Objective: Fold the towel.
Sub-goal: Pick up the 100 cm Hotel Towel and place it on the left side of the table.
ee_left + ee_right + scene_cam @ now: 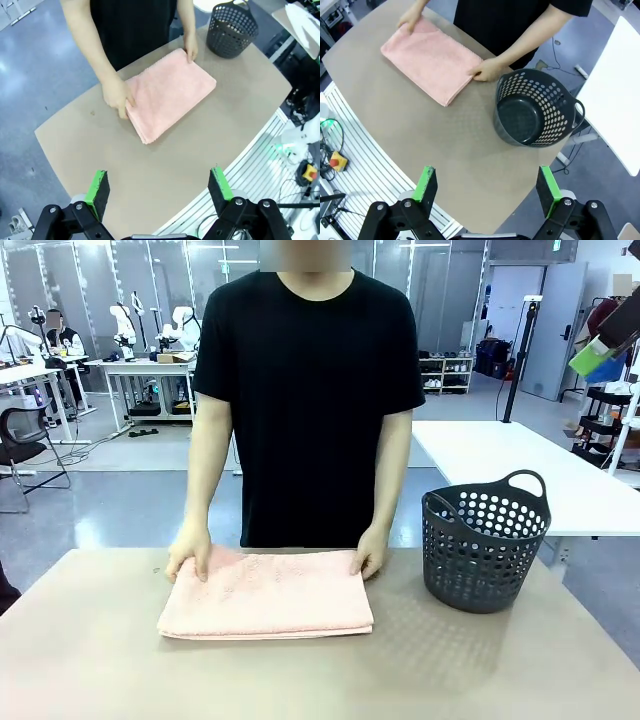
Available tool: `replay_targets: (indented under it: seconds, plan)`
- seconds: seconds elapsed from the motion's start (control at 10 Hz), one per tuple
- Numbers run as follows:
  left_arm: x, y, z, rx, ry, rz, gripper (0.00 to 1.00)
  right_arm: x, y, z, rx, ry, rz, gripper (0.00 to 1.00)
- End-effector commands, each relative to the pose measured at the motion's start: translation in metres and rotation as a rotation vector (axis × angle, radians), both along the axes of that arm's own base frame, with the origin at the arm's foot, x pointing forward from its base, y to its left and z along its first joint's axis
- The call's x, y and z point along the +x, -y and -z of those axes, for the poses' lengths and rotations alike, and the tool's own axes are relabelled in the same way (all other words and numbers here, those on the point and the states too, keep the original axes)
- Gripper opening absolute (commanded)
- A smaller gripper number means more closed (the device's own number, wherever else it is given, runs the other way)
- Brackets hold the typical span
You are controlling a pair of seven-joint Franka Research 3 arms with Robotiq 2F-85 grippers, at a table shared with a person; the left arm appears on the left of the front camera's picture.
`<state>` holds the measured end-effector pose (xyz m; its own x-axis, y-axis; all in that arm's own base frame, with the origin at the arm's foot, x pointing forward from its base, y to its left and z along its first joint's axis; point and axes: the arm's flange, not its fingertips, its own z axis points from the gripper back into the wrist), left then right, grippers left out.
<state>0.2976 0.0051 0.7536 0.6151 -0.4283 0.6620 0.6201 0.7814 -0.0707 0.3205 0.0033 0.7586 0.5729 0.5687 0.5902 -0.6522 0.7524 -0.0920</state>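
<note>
The salmon-pink towel point(268, 593) lies folded into a flat rectangle on the tan table point(100, 660), towards the far edge. A person in a black shirt stands at the far side with one hand point(190, 558) on the towel's far left corner and the other hand point(370, 558) on its far right corner. The left wrist view shows the towel point(170, 92) far below my left gripper point(159, 189), which hangs open and empty high above the table. High over the table's other end, my right gripper point(486, 192) is open too, with the towel point(427, 59) well away from it.
A dark grey perforated basket point(485, 538) with handles stands empty on the table to the right of the towel, also seen as the basket point(535, 107) from above. A white table point(520, 470) stands behind it. Bare tabletop spreads in front of the towel.
</note>
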Motion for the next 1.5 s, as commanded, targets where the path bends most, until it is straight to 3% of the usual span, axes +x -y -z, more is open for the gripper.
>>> replay_targets:
  seconds: [0.0,1.4]
  plan:
    - [-0.0028,0.0002,-0.0027,0.003,-0.008,0.008,1.0,-0.0015,0.0013,-0.0022,-0.003,-0.008,-0.003,1.0]
    - [-0.0028,0.0002,-0.0027,0.003,-0.008,0.008,1.0,-0.0015,0.0013,-0.0022,-0.003,-0.008,-0.003,1.0]
